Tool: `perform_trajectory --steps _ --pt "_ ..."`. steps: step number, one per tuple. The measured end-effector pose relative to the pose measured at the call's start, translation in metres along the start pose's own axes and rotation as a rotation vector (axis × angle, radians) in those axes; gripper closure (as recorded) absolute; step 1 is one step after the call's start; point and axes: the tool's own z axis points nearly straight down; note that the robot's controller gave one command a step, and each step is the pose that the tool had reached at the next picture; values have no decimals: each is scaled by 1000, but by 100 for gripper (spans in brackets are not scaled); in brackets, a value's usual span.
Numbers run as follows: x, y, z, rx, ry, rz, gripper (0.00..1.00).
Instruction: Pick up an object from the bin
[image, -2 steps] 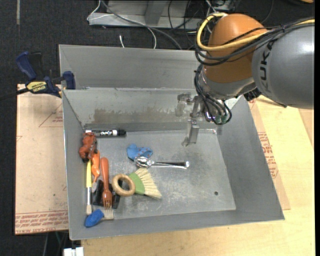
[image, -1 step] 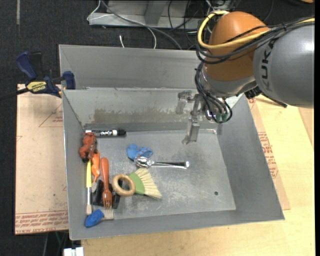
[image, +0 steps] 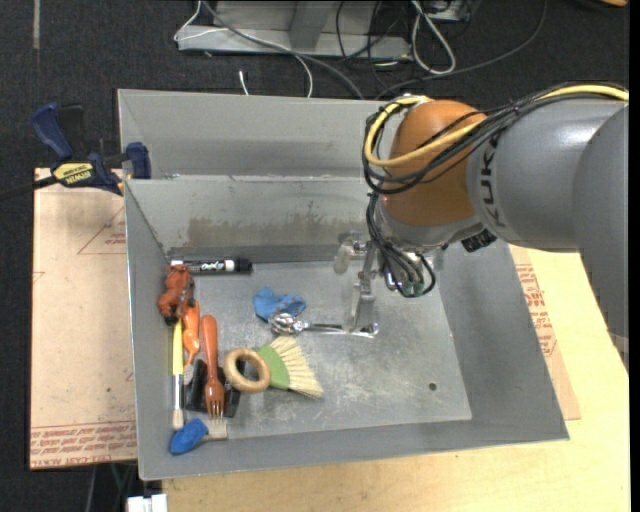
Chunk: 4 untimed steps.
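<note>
The gripper (image: 365, 322) hangs with fingers apart at the right end of the spoon (image: 305, 325). The spoon's handle runs left from there, its bowl beside a blue scrap (image: 277, 303).

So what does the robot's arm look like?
A fat, round grey arm with dark KUKA letters, an orange dome-shaped cover at its wrist, yellow and black cables looped over that, and a small silvery metal gripper at the end.

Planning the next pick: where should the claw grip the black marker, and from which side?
Probably mid-barrel on the black marker, from above, closing across its narrow width: it lies flat, lengthwise along the foot of the back wall.
</note>
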Motion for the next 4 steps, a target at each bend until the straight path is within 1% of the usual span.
perform_trajectory --steps 1,2,3,4 --pt "21 4 -6 0 -5 15 0" --pt "26 -11 33 0 2 -12 0" --pt "21 -11 67 -3 -11 63 0" --pt "22 -1 64 0 -7 -24 100"
